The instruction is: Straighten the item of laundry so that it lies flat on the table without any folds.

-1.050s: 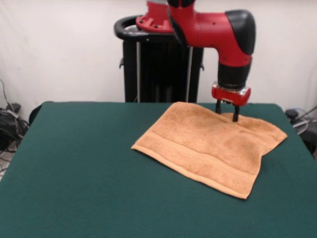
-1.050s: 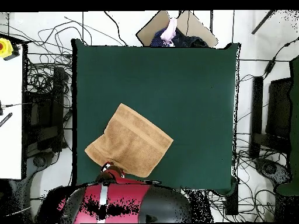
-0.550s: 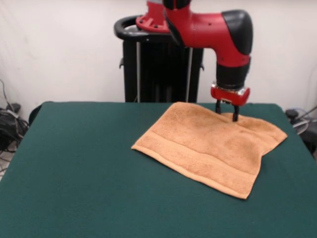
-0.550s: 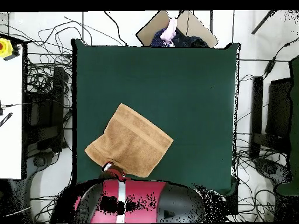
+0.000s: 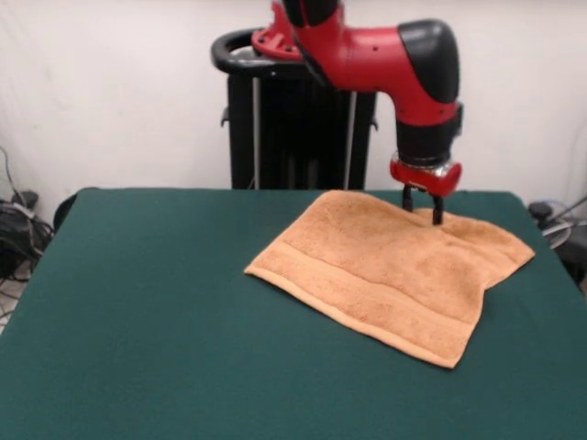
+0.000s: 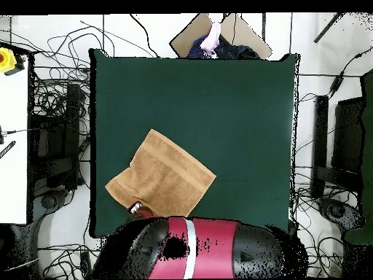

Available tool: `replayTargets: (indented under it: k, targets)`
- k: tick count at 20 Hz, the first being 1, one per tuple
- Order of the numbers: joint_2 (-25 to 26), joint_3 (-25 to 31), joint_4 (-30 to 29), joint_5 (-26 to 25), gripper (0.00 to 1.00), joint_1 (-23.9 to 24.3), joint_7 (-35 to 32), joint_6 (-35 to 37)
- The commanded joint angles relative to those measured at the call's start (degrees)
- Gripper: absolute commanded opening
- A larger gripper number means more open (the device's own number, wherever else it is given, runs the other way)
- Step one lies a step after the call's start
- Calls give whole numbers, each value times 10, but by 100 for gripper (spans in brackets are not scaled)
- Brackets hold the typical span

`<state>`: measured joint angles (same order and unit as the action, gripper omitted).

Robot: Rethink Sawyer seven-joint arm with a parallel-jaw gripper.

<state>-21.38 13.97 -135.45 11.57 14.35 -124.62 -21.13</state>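
Note:
The item of laundry, an orange-tan towel [image 5: 385, 266], lies on the green table [image 5: 138, 302] at its right far part, turned like a diamond. A woven band runs along its near hem. Its right corner looks doubled, with one layer lying over another. My gripper [image 5: 422, 208] hangs at the towel's far edge, its two fingers apart and their tips down on the cloth. In the overhead view the towel [image 6: 162, 176] sits near the table's [image 6: 218, 102] lower left edge. There only a red bit of the gripper [image 6: 135, 209] shows at the towel's bottom corner; the arm hides the rest.
The black pedestal [image 5: 293, 119] stands behind the table's far edge. Cables [image 6: 58, 131] cover the floor on both sides of the table. A cardboard piece [image 6: 233, 33] lies past the table's top edge. A white bench [image 6: 13, 146] stands at the left.
The arm's upper links have swung sideways. The gripper stays at the towel's far edge, and the towel has hardly shifted.

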Motion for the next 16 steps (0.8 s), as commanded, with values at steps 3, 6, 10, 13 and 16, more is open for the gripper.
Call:
replayTargets:
  k: [3, 6, 10, 13, 16]
  targets:
    - [85, 158, -23, 108, 100, -46, -317, -14]
    - [84, 173, -35, 117, 100, -46, -334, -17]
    - [95, 186, -43, 111, 100, -47, -361, -32]
    - [102, 184, -42, 101, 100, -50, -373, -40]
    - [117, 179, -34, 82, 100, -52, -381, -47]
